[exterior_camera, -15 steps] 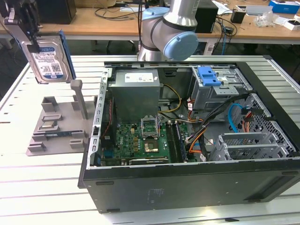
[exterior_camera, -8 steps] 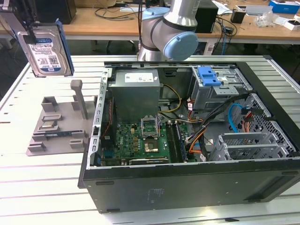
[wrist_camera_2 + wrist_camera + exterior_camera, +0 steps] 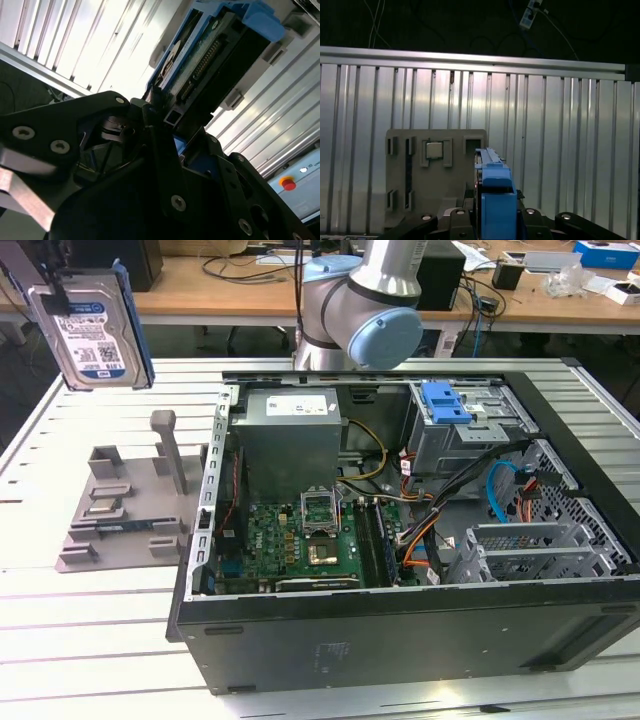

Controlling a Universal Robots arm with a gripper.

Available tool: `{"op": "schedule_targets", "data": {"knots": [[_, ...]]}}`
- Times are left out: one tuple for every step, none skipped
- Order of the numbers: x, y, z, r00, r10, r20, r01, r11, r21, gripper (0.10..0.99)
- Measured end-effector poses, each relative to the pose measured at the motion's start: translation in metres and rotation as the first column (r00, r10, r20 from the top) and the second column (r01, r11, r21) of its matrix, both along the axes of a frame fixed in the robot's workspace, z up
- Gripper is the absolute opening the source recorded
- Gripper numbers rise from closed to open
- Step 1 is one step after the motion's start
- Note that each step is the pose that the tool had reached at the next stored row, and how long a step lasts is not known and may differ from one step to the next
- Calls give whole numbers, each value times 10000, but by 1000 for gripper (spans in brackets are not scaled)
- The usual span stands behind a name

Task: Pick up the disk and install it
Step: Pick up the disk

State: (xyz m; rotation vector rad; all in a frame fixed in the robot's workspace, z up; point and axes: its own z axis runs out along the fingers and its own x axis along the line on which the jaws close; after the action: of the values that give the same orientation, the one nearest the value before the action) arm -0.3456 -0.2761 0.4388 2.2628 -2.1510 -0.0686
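High over the desk (image 3: 60,620) — above the grey holder (image 3: 120,510) — the end effector (image 3: 495,197) squeezes the disk (image 3: 92,340) tight between its fingers.

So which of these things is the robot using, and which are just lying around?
Job in hand:
the disk, gripped in the fingers
the open computer case

Lying about:
the grey holder
the chip on it
the blue box at the back

A robotics lab: ribbed aluminium workbench (image 3: 100,640), opened computer case (image 3: 400,632), cable-strewn wooden desks (image 3: 215,288) behind
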Motion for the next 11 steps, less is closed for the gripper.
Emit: {"op": "schedule_targets", "data": {"knots": [[0,1,26,10000,0,0,0,10000,1,369],[0,2,45,10000,0,0,0,10000,0,369],[0,4,77,10000,0,1,0,10000,0,369],[0,5,102,10000,0,0,0,10000,1,369],[0,6,119,10000,0,0,0,10000,0,369],[0,7,145,10000,0,1,0,10000,0,369],[0,8,168,10000,0,0,0,10000,0,369],[0,9,186,10000,-1,0,1,10000,0,369],[0,11,218,10000,-1,1,1,10000,1,369],[0,12,252,10000,-1,0,1,10000,0,369],[0,13,274,10000,0,0,0,10000,0,369]]}}
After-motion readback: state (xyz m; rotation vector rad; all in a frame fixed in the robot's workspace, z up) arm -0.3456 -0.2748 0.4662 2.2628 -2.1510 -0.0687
